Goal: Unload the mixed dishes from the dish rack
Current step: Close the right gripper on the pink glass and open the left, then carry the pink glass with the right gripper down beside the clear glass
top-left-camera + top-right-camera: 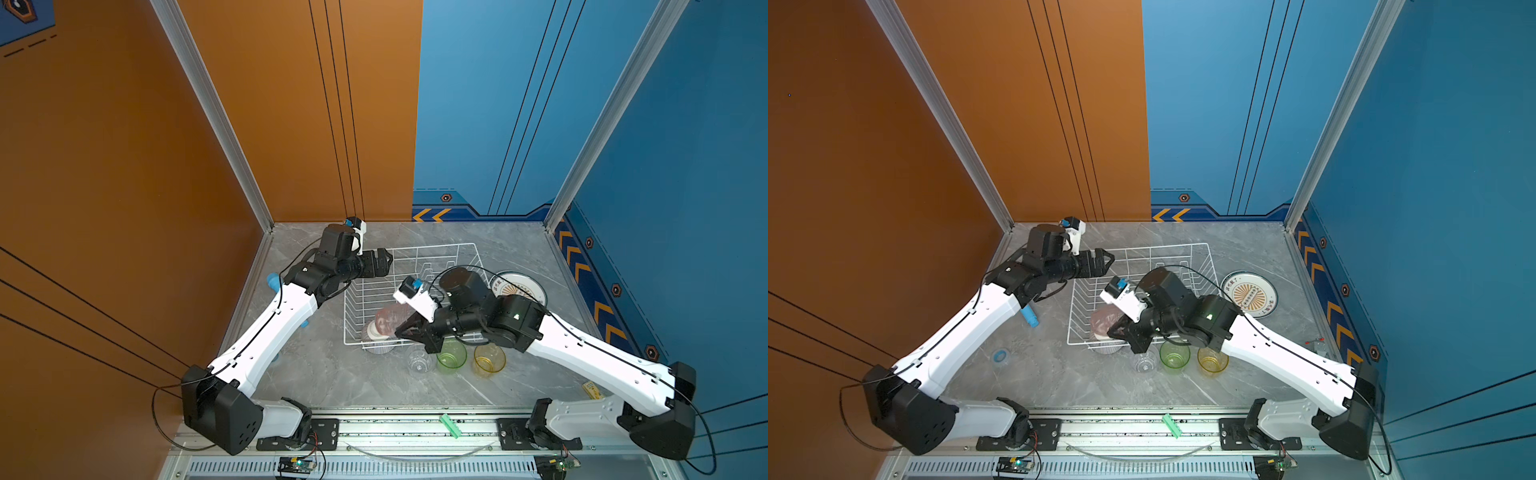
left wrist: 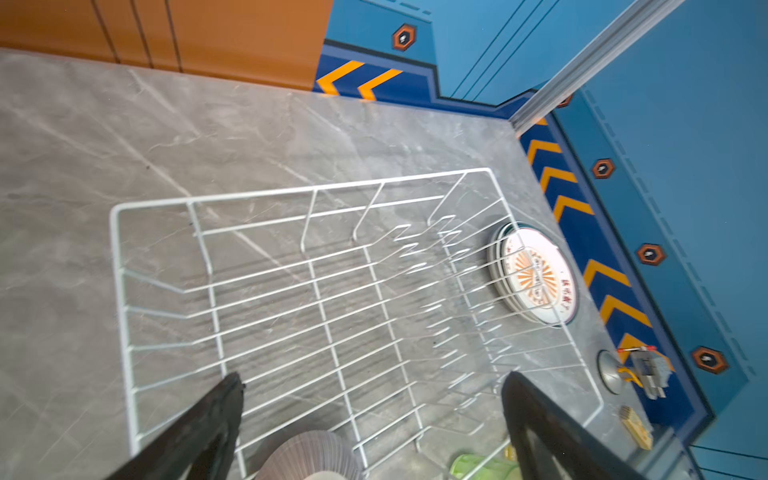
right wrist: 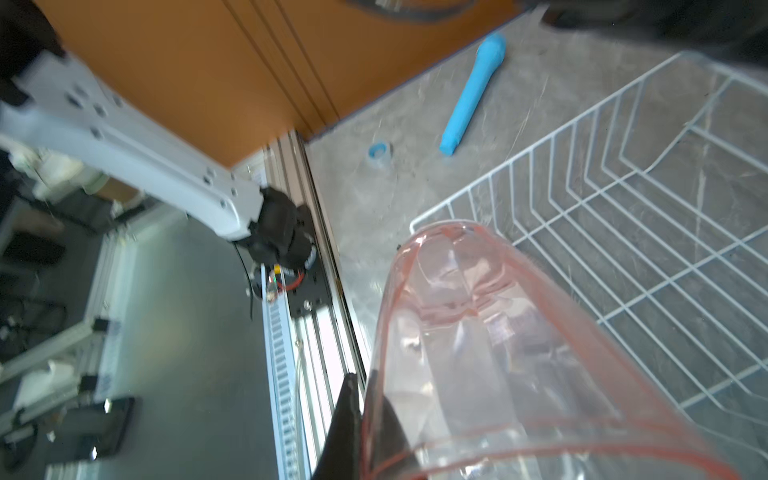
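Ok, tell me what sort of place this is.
Likely a robot test cell mocked up as a kitchen counter: aluminium frame posts, printed wall panels, two arms on a front rail, a dish rack on marble-look tabletop.

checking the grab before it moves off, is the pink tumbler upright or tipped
Tipped: in a top view the pink tumbler is held sideways above the dish rack's near side, its rim pinched by the right gripper.

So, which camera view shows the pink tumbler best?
The right wrist view: the pink tumbler is large and near, with the right gripper pinching its wall. Both top views show it small and partly hidden by that gripper. The left wrist view misses it.
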Tool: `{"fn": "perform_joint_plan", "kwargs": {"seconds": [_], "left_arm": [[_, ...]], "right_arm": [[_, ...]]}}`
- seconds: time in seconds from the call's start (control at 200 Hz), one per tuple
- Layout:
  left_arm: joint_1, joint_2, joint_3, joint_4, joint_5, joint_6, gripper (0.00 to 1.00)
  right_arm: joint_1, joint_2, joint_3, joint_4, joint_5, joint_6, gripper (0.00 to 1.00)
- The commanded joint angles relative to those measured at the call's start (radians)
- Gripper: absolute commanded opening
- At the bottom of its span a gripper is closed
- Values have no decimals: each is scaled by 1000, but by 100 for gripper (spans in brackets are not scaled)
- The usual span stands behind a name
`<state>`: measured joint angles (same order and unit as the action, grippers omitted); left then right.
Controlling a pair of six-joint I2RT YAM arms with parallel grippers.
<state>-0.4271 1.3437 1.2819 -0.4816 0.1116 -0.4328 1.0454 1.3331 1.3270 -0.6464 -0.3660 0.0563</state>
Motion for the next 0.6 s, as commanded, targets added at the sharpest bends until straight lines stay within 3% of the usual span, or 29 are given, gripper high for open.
{"fn": "perform_joint_plan", "kwargs": {"seconds": [0.0, 0.3, 0.596], "left_arm": [[6, -35, -10, -43, -88, 30, 98], [12, -42, -12, -62, -95, 37, 98], [24, -42, -15, -72, -87, 49, 98]], "right_arm": [[91, 98, 78, -250, 191, -162, 0], [245, 406, 255, -416, 312, -236, 0], [272, 596, 364, -523, 371, -270, 0]]}}
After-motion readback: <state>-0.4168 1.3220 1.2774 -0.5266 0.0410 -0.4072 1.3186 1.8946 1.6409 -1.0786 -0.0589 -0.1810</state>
